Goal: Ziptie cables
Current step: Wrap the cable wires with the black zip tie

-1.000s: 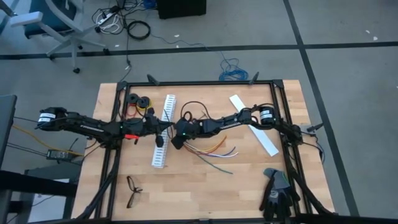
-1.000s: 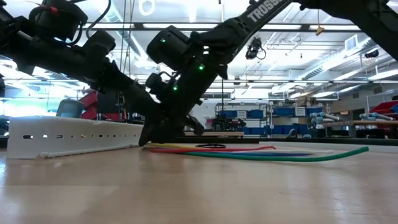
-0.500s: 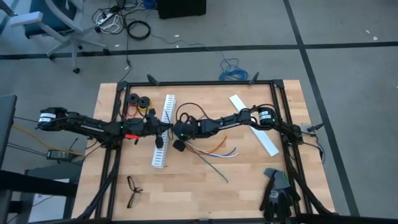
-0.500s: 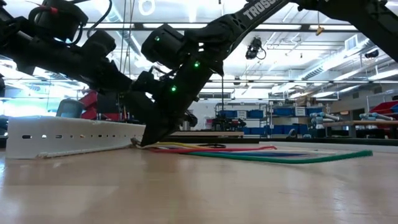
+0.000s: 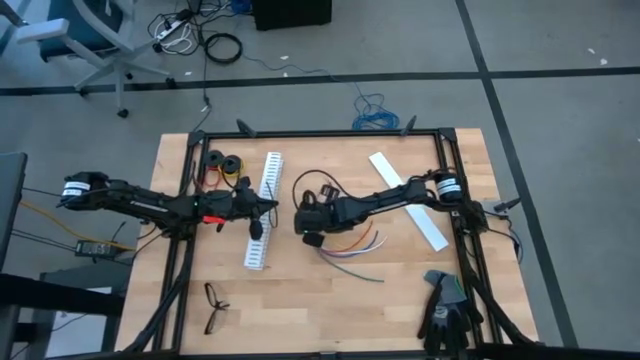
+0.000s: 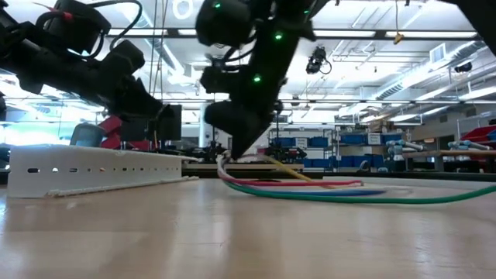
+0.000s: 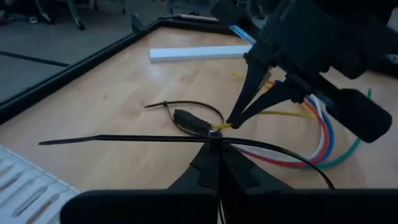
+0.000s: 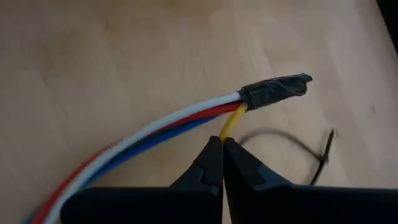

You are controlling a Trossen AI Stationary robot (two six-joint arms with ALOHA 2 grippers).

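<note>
The cables [image 5: 352,243] are a bundle of white, red, blue, yellow and green wires bound at one end with black tape [image 8: 273,90]. That end is lifted and the rest lies on the table [image 6: 333,186]. My right gripper [image 8: 222,144] is shut on the yellow wire, seen also in the low view [image 6: 232,151]. Left of it, my left gripper [image 7: 214,152] is shut on a black ziptie [image 7: 112,139], beside the white slotted strip [image 5: 262,210]. A second ziptie [image 7: 186,106], bent into a loop, lies on the table by the taped end. My left gripper pinches the ziptie near its middle [image 7: 205,140] between its two fingers, which lie across it. The ziptie runs about level to both sides, clear of the table. My right gripper pinches the yellow wire [image 8: 227,128] just short of the taped end, between its fingertips. The fingers slant down from the table's right side. The bundle's taped end hangs lifted there, and the wires trail slack onto the table.
A flat white strip [image 5: 410,200] lies at the far right. Black eyeglasses [image 5: 213,305] lie near the front left and dark gloves [image 5: 445,310] at the front right. Tape rolls [image 5: 222,160] sit at the far left. A black frame [image 5: 320,133] borders the table.
My right gripper has shut on the yellow wire, risen, rolled and moved toward the table's right edge. The bundle's taped end has lifted off the table and shifted right with it, while the wires' far ends stay down. The green wire has swung.
</note>
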